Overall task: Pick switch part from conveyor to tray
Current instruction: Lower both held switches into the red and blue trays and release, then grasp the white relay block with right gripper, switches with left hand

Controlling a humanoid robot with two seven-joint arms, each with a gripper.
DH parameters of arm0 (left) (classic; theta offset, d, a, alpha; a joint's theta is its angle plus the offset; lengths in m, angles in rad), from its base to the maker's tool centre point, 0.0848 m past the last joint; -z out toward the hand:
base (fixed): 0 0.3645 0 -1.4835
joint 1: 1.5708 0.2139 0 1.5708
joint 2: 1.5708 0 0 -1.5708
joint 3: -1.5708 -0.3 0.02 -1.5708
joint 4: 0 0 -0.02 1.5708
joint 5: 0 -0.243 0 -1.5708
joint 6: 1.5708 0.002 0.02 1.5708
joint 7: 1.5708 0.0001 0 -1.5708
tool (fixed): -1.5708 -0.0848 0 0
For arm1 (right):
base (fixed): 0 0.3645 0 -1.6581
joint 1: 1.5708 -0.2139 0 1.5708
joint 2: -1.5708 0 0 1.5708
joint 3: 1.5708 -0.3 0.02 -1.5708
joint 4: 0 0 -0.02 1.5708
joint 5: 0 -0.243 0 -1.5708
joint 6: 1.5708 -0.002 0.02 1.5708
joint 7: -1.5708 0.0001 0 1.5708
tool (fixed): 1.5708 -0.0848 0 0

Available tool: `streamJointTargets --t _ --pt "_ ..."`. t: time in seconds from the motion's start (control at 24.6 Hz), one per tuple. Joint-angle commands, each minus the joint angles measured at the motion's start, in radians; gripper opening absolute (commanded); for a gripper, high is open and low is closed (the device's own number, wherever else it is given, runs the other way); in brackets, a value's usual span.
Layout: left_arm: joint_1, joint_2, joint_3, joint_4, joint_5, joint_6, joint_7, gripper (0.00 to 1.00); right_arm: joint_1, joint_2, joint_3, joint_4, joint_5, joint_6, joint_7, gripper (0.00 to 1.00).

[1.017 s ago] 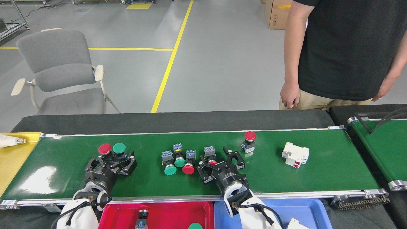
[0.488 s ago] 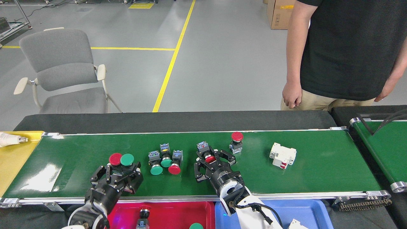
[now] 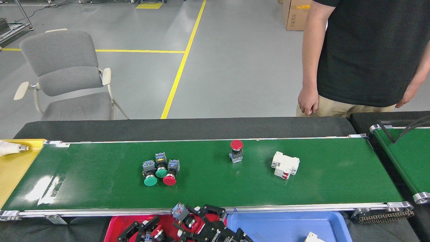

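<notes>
The conveyor [image 3: 100,181] is the wide green belt. On it lie a cluster of three switch parts [image 3: 160,169] with green and red caps, and an upright red-capped switch part [image 3: 236,151]. Both grippers hang low over the red tray [image 3: 116,223] at the bottom edge. My right gripper [image 3: 198,220] is open by a switch part [image 3: 180,211] with a grey-blue base. My left gripper [image 3: 142,230], partly cut off by the frame, is open by a switch part [image 3: 157,233] with a red cap.
A white circuit breaker [image 3: 285,164] lies on the belt to the right. A blue tray [image 3: 285,227] sits beside the red one. A person [image 3: 366,53] stands behind the belt at the right. A second green belt [image 3: 403,154] is at far right, a yellow surface [image 3: 13,164] at far left.
Both grippers closed on switch parts and pulled back off the belt to over the red tray. The remaining parts have travelled left along the belt.
</notes>
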Motion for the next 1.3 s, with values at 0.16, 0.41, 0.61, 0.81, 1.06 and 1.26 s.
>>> streamJointTargets --t 0.16,0.41,0.61,0.81,1.06,1.26 --pt "0.0 -0.011 0.175 -0.006 0.005 0.364 0.009 1.0 0.016 0.0 -0.041 -0.066 -0.004 0.007 -0.004 1.0" --pt "0.003 -0.009 0.336 0.043 0.011 0.321 0.009 1.0 0.235 0.023 -0.402 -0.156 -0.004 0.301 -0.142 1.0" --pt "-0.026 -0.009 0.33 0.048 -0.003 0.324 0.006 1.0 0.397 -0.021 -0.571 -0.159 -0.009 0.397 -0.225 1.0" --pt "-0.095 -0.007 0.313 0.094 -0.003 0.324 0.0 1.0 0.372 -0.026 -0.6 -0.155 -0.01 0.392 -0.218 1.0" --pt "-0.23 -0.006 0.252 0.23 -0.063 0.331 0.0 1.0 0.159 -0.04 -0.548 -0.031 -0.009 0.185 -0.115 1.0" --pt "-0.319 0.012 0.258 0.347 -0.075 0.334 0.0 1.0 0.002 0.011 -0.541 0.127 -0.01 -0.07 0.052 1.0"
